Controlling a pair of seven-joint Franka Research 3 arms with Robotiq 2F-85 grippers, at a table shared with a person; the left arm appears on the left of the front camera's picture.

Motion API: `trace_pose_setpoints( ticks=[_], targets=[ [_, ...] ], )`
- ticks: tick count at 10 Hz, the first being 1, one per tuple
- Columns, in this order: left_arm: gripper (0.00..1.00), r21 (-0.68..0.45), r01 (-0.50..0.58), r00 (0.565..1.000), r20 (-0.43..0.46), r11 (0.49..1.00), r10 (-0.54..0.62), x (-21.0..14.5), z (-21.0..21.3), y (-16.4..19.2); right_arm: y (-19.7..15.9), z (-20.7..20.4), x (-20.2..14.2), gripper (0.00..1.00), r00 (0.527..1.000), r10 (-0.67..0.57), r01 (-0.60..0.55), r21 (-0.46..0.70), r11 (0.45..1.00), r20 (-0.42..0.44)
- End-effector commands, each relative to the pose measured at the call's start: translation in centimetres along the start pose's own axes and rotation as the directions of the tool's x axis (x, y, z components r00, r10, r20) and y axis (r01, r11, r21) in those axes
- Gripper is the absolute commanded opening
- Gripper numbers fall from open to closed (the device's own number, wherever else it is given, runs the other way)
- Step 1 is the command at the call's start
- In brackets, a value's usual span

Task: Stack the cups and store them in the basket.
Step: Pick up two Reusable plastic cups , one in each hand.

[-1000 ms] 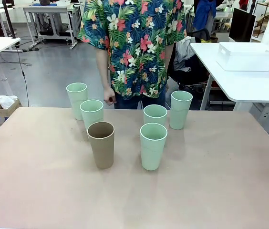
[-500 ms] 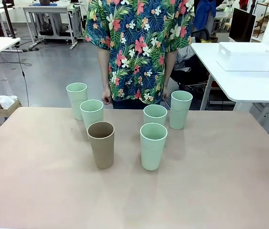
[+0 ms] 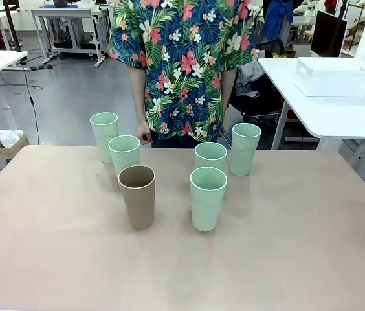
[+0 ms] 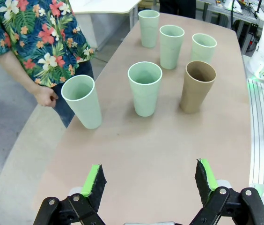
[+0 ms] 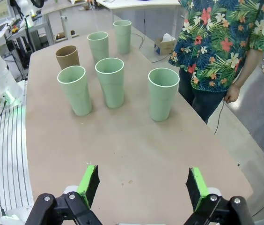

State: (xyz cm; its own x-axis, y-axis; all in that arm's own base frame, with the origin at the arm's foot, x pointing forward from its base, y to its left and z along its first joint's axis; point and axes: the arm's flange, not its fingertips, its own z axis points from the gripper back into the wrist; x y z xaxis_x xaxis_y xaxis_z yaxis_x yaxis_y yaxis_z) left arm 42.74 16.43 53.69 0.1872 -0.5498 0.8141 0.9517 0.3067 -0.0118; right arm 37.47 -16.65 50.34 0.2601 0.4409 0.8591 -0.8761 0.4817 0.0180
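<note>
Only the person (image 3: 182, 65) at top centre has shifted sideways, one hand (image 3: 145, 135) hanging behind the desk (image 3: 286, 259); the six cups (image 3: 208, 198) stand where they stood. Left to right are two mint ones, the brown cup (image 3: 137, 195) and three more mint ones, all upright and apart. At the upper right the basket (image 3: 334, 76) sits on a white side desk (image 3: 338, 113). The left pincer (image 4: 150, 176) and right pincer (image 5: 142, 183) hang spread and empty over bare desk.
</note>
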Motion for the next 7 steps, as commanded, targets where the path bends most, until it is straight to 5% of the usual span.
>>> trace_pose_setpoints(
  ticks=[1,7],
  targets=[
    [1.00,-0.003,0.004,1.000,0.004,1.000,-0.004,0.08,0.03,-0.01,-0.30,-0.08,0.08,1.00,0.999,0.027,-0.027,-0.003,1.000,0.029],
    [1.00,-0.003,0.004,1.000,0.004,1.000,-0.004,0.08,0.03,-0.01,-0.30,-0.08,0.08,1.00,0.999,0.027,-0.027,-0.003,1.000,0.029]
  ],
)
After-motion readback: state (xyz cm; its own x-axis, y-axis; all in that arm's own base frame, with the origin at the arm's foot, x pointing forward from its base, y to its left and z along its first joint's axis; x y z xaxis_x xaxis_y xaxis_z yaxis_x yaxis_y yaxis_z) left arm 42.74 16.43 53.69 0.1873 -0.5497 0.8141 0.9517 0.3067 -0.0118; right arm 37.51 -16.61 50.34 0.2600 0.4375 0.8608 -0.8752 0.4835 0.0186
